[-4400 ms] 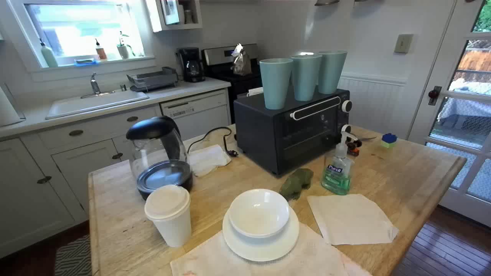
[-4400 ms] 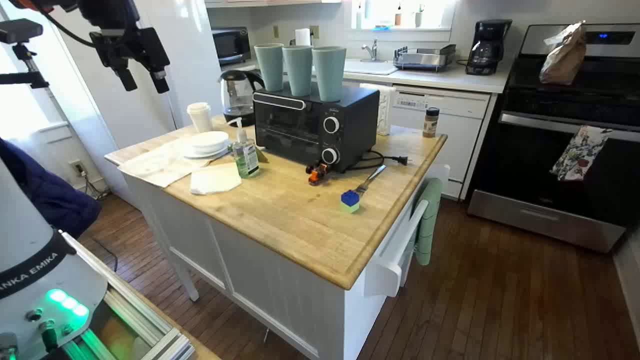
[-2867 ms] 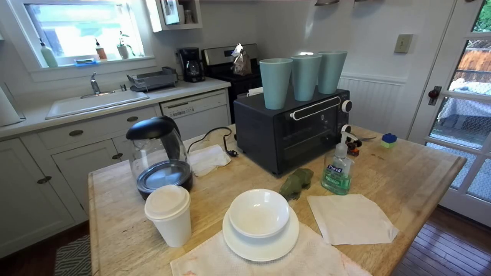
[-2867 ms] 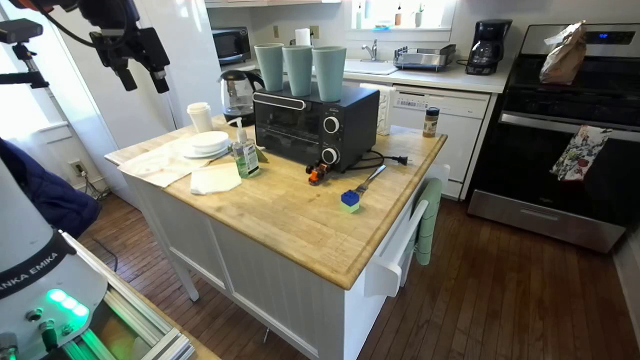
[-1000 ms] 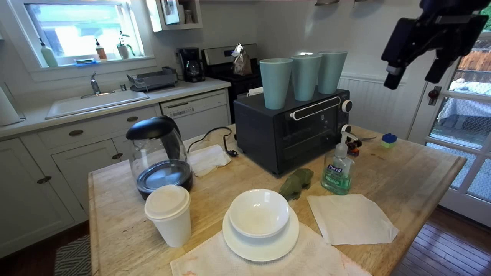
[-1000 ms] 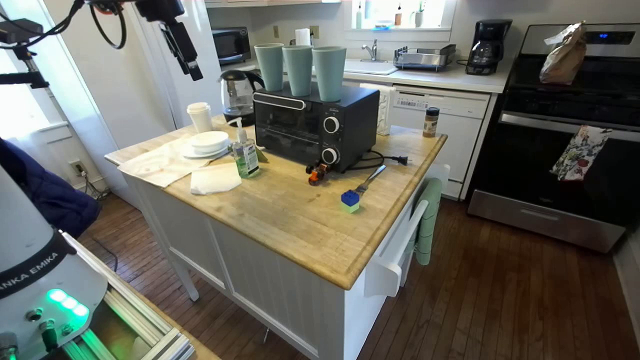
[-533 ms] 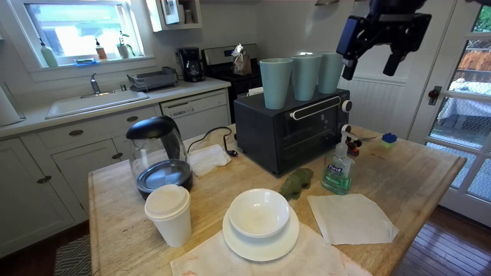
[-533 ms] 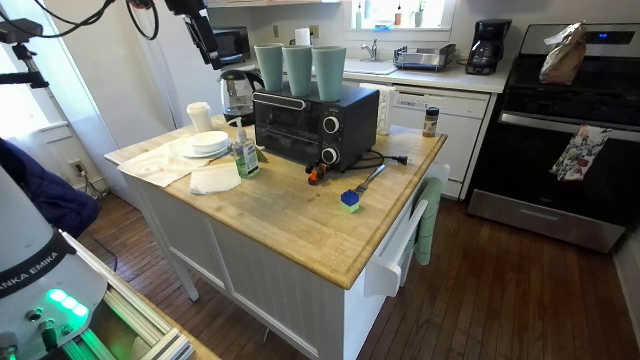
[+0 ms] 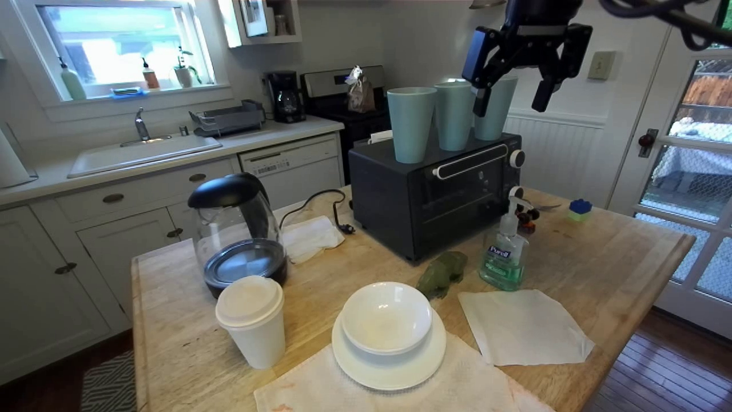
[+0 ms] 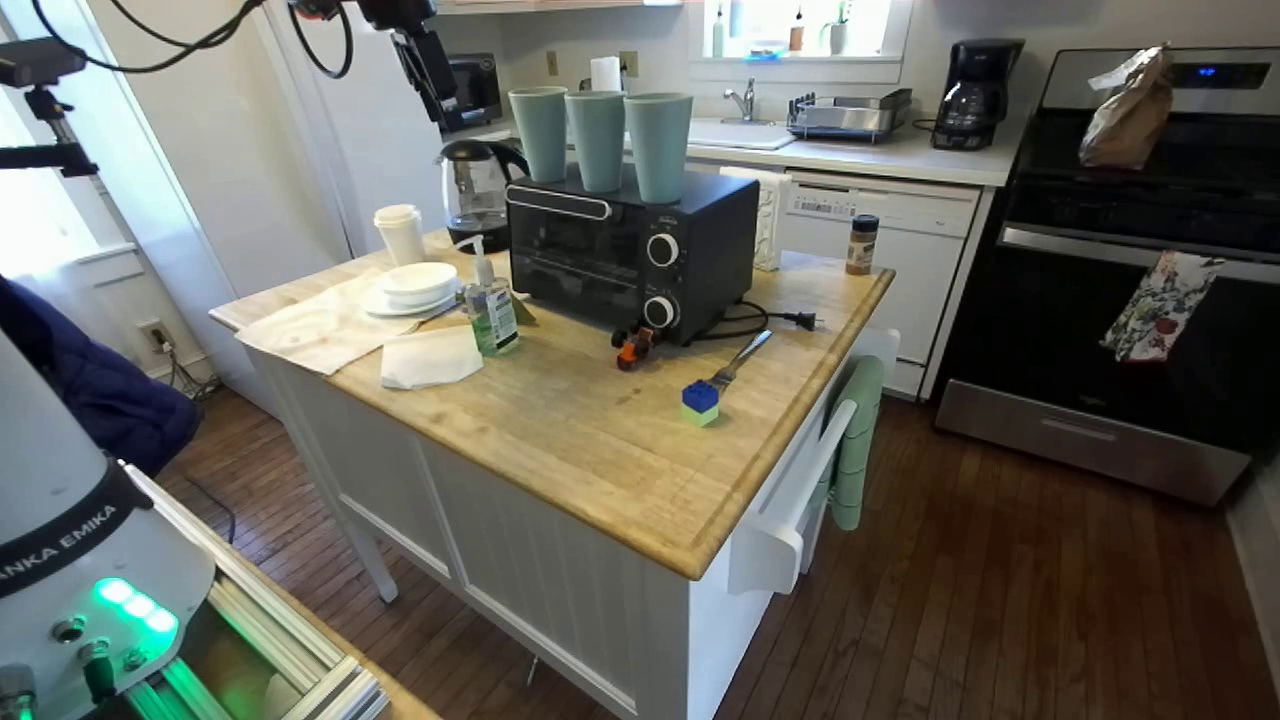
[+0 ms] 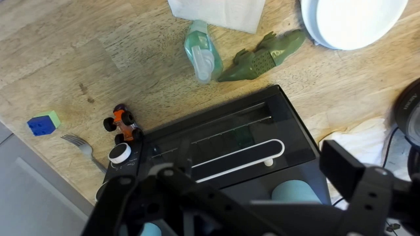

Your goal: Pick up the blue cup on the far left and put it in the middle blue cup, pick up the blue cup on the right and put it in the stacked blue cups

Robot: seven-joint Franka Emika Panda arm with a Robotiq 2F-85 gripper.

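Observation:
Three plain, tapered blue cups stand upright and separate in a row on the black toaster oven (image 9: 389, 194). In both exterior views I see the far left cup (image 9: 410, 129) (image 10: 541, 135), the middle cup (image 9: 454, 120) (image 10: 598, 145) and the right cup (image 9: 493, 117) (image 10: 658, 150). No cups are nested. My gripper (image 9: 510, 103) is open and empty, fingers pointing down, at about rim height. One finger overlaps the right cup in that view, but in an exterior view the gripper (image 10: 437, 108) is left of all the cups. The wrist view shows parts of two cups (image 11: 295, 190) (image 11: 151, 229).
A glass kettle (image 9: 237, 229), a lidded white cup (image 9: 251, 326), a bowl on a plate (image 9: 386, 320), a green toy (image 9: 443, 274) and a sanitizer bottle (image 9: 504, 257) stand around the oven. A toy car (image 10: 633, 345), fork (image 10: 738, 362) and block (image 10: 700, 402) lie near the knobs.
My gripper has come into view from the right in an exterior view and moved left towards the cups. It has turned and stays open. The cups have not moved.

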